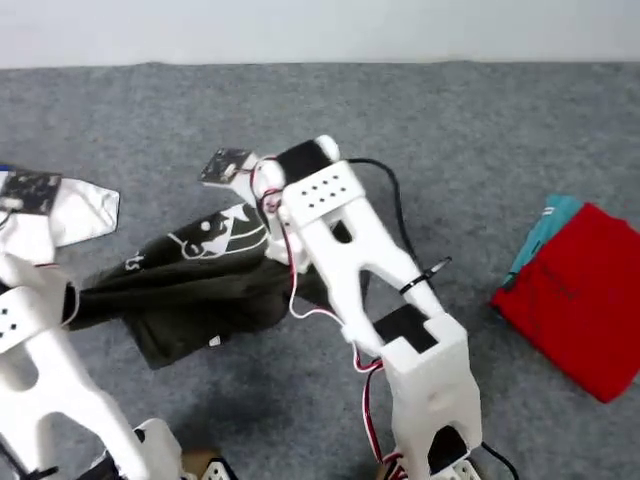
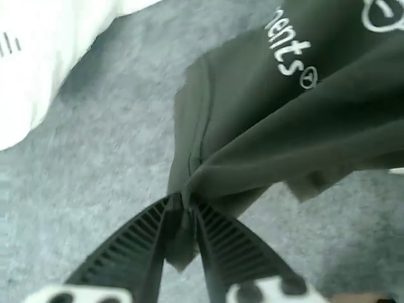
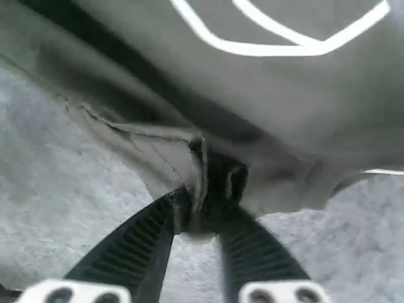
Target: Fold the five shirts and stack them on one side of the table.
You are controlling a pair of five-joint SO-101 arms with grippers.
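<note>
Dark green cloth, white print: the shirt point(image 1: 190, 275) lies left of centre on the grey worktop point(image 1: 450, 130), spanned between my two arms.

Left gripper point(image 2: 183, 218): narrow, clamped on a bunched fold at one end of the shirt. The cloth fans out from the pinch and looks drawn taut.

Right gripper point(image 3: 203, 211): also closed on cloth, biting a hemmed edge at the printed end, with the seam right at the tips.

Reading: I hold both ends so the shirt moves as a span and not as a lump. I judge this a spreading or first-fold step, since the middle sags in creases on the worktop and is not yet flat.

White shirt point(image 1: 85, 210): loose at the far left, just beyond the dark one, unfolded and waiting its turn.

Red shirt point(image 1: 575, 295): folded at the right edge, lying on a teal shirt point(image 1: 545, 228) whose border peeks out. That is the stack side, well apart from the work zone, so tugging cloth here should not disturb it.

Risk: the right pinch sits close to the hem edge and may slip under tension.
</note>
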